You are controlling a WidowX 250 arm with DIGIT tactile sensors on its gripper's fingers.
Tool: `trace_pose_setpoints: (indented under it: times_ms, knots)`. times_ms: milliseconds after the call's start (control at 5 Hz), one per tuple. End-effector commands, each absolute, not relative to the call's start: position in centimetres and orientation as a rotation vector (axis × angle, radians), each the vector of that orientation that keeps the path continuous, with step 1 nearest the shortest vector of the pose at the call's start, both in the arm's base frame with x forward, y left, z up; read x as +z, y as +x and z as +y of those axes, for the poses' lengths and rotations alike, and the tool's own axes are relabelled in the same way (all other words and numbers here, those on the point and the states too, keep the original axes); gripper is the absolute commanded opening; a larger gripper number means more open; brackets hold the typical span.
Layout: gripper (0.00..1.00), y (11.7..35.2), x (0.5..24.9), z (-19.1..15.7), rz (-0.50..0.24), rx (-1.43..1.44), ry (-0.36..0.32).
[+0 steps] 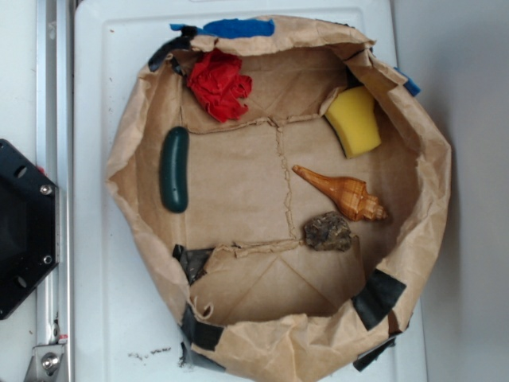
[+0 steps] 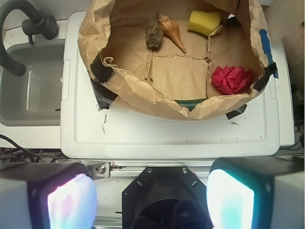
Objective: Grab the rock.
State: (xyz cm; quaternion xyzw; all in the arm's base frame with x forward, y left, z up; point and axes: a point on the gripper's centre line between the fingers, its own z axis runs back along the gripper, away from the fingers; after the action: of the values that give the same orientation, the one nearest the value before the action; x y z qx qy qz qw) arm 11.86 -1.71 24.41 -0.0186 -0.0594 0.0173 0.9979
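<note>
Rock point(image 1: 327, 231), small, lumpy and grey-brown, is shown on the floor of a shallow basin formed from a brown paper bag point(image 1: 127, 135), whose rolled-down walls are held in shape with dark tape. The rock is placed toward one side of the floor, touching or just beside the broad end of a striped orange seashell point(image 1: 343, 195); this closeness is judged to leave little room for a finger on that side. A yellow sponge point(image 1: 354, 121) is seen beyond the shell, a crumpled red cloth point(image 1: 219, 84) near the far wall, and a dark green cylinder point(image 1: 174, 169) well apart on the opposite side. The raised paper rim is presumably meant to keep the loose items from leaving the white tray point(image 1: 103, 318) beneath.

The arm is held retracted over its black base, outside the bag; in the exterior view only the base is visible at the frame edge. In the wrist view the gripper point(image 2: 150, 200) is pointed down at the tray's near edge, its two fingers point(image 2: 71, 202) spread wide at either side of the frame with nothing between them. The rock lies at the far end of the bag, so a reach over the rim is judged necessary.
</note>
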Motion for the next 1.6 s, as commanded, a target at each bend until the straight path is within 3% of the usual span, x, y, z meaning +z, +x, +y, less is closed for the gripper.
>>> trace_pose_setpoints:
  times_ms: [0, 200, 400, 600, 800, 1000, 1400]
  knots:
    - [1.00, 11.9, 24.4, -1.7, -0.119, 0.035, -0.037]
    - [1.00, 16.5, 23.4, -2.6, -0.209, 0.061, -0.092]
    - [1.00, 19.0, 23.0, -2.4, -0.235, 0.097, -0.125]
    - [1.00, 21.8, 22.0, -0.6, -0.305, 0.313, -0.145]
    - [1.00, 22.8, 20.9, 0.6, -0.285, 0.577, -0.184]
    - [1.00, 25.0, 21.5, 0.3, -0.233, 0.566, -0.246]
    - [1.00, 25.0, 21.5, 0.3, -0.233, 0.566, -0.246]
